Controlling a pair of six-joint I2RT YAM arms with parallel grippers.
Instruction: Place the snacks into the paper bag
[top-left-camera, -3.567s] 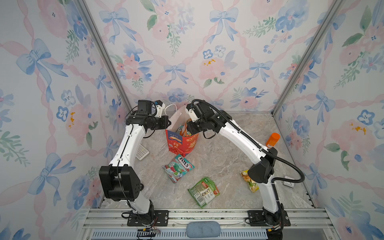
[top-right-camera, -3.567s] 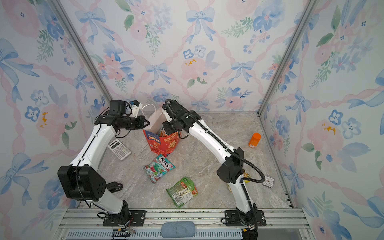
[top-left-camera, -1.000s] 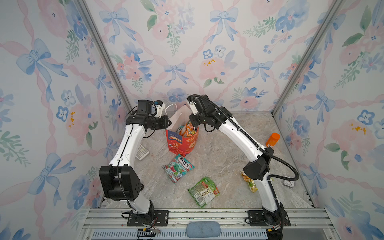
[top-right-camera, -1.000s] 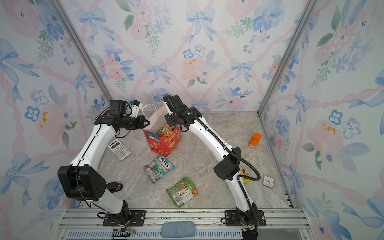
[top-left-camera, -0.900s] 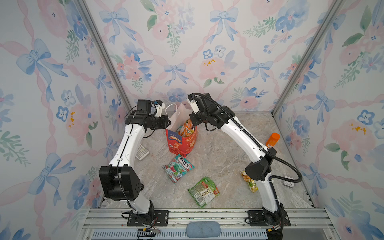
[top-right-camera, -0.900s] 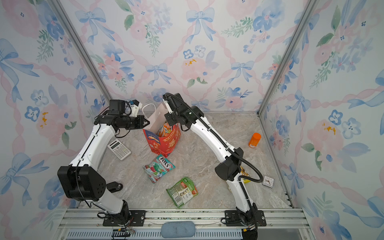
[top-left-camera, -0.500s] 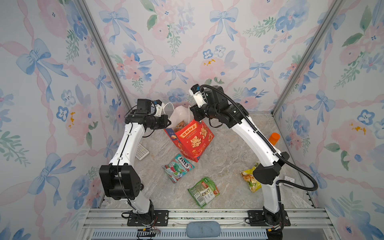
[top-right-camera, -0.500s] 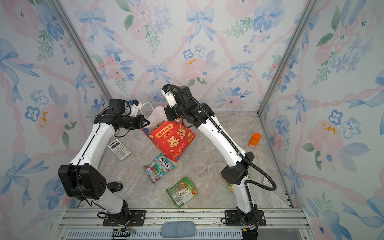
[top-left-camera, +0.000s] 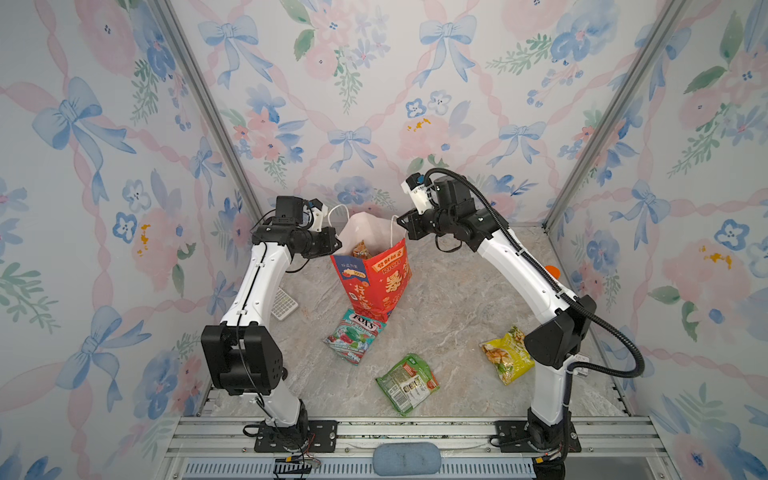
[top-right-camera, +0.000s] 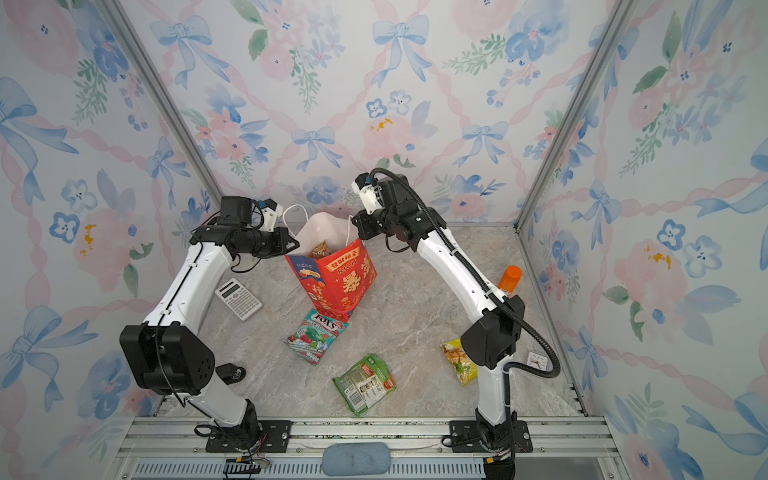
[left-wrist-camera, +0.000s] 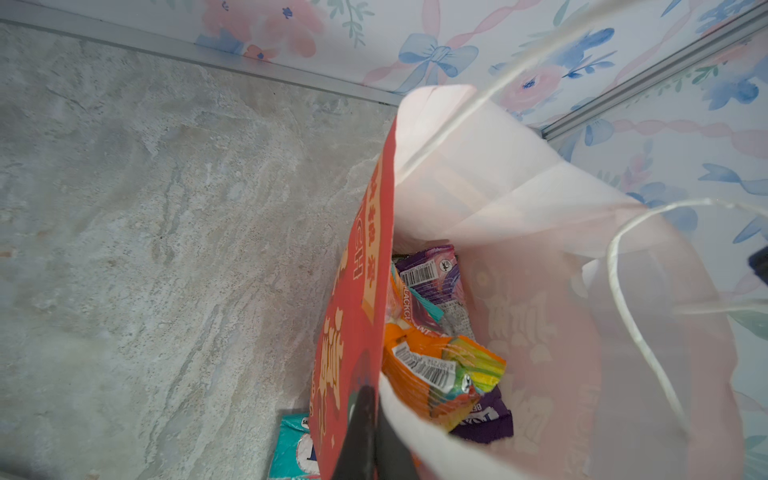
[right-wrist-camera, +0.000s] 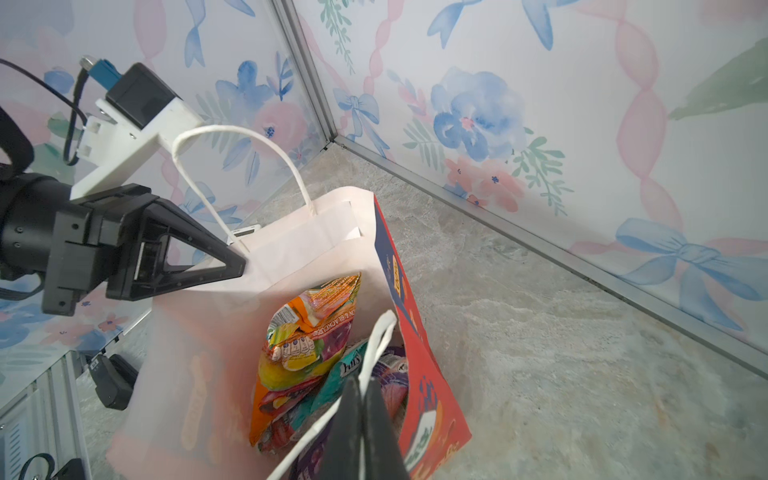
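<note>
- My left gripper (right-wrist-camera: 239, 266) is pinched shut on the rim of the paper bag (top-left-camera: 374, 282). The paper looks thin and floppy, so I'd expect it to crease or tear under a hard pull.
- My right gripper (right-wrist-camera: 361, 415) is clamped on a white cord handle (right-wrist-camera: 374, 349), which is limp and steers the mouth poorly.
- The bag stands upright at the back of the tabletop (top-left-camera: 449, 299), with an orange packet (left-wrist-camera: 419, 370) and a purple packet (left-wrist-camera: 436, 274) inside.
- The teal FOX'S packet (top-left-camera: 353, 334) at the bag's foot, the green packet (top-left-camera: 407, 382) and the yellow packet (top-left-camera: 505, 357) lie outside. They look light, crinkly and slippery, so I'd grip each by a sealed edge.
</note>
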